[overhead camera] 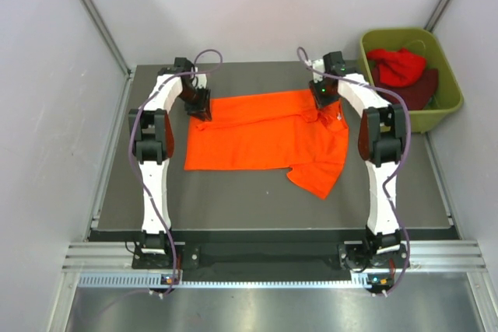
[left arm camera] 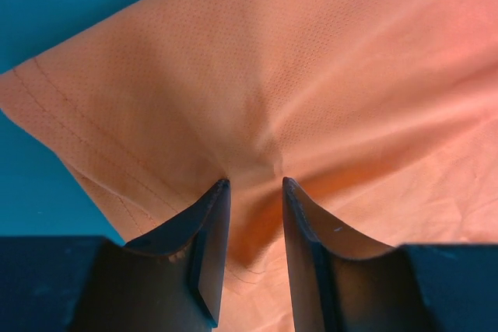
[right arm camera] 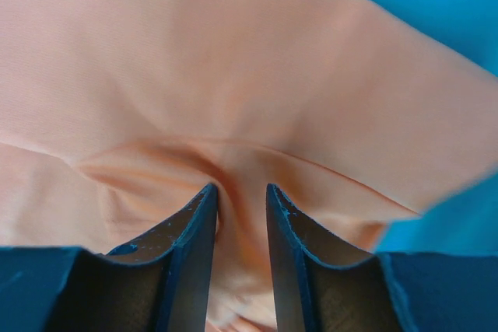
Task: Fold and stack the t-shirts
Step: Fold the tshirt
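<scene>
Two tools are part open over the same orange t-shirt (overhead camera: 257, 134). The left tool (overhead camera: 201, 108) is part open at the far left corner. The right tool (overhead camera: 320, 99) is part open over the far edge at the right. In both wrist views the cloth lies beneath the parted fingers, so there is no grip yet.

The step looks like the first fold: bring the far edge over to the near edge. To do it well, I think both tools should grip the cloth, then go up together, at the same height and speed. They should pull a little apart so the edge is straight, not saggy. Then they should carry it to the near side and lay it down edge on edge before letting go. A soft shirt like this will droop and slide, so slow is best.

The shirt lies spread out in the middle of the dark desk (overhead camera: 233, 200), wide from left to right. It is bright and mostly smooth. At the near right a floppy piece sticks out past the rest and looks lumpy, so it may need tucking. The left wrist view shows a stitched hem and tiny dots in the weave. A red t-shirt (overhead camera: 398, 64) and a dark maroon t-shirt (overhead camera: 424, 89) lie in the olive-green tub (overhead camera: 451, 103), beside the desk at the far right.
</scene>
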Available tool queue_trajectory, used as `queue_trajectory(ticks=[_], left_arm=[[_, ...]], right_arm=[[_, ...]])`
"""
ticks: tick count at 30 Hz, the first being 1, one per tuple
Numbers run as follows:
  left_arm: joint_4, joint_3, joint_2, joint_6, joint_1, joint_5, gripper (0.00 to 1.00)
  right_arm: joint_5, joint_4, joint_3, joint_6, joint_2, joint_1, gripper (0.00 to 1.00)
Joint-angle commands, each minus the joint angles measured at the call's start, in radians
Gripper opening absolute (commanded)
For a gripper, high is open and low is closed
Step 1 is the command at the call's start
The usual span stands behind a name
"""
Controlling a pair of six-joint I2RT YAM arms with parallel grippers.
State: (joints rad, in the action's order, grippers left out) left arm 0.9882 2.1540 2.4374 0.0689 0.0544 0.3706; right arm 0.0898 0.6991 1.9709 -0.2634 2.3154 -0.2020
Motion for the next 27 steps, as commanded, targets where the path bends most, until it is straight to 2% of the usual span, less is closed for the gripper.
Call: queue_trajectory(ticks=[1,11,18,27], left_arm=[[-0.003,0.02,0.015,0.003,-0.004,-0.028,0.38],[-0.011,0.032,0.031,0.009,-0.036,-0.067,0.38],[-0.016,0.06,0.054,0.009,-0.041,-0.084,0.38],[-0.031,0.102,0.11,-0.003,-0.041,-0.117,0.38]], right_arm=[[0.013,0.007,0.006,0.004,-0.111,0.079,0.33],[0.057,0.033,-0.024,-0.002,-0.102,0.113,0.33],[0.068,0.031,0.042,0.01,-0.011,0.104,0.33],[-0.053,0.023,0.051,0.01,0.065,0.105,0.33]])
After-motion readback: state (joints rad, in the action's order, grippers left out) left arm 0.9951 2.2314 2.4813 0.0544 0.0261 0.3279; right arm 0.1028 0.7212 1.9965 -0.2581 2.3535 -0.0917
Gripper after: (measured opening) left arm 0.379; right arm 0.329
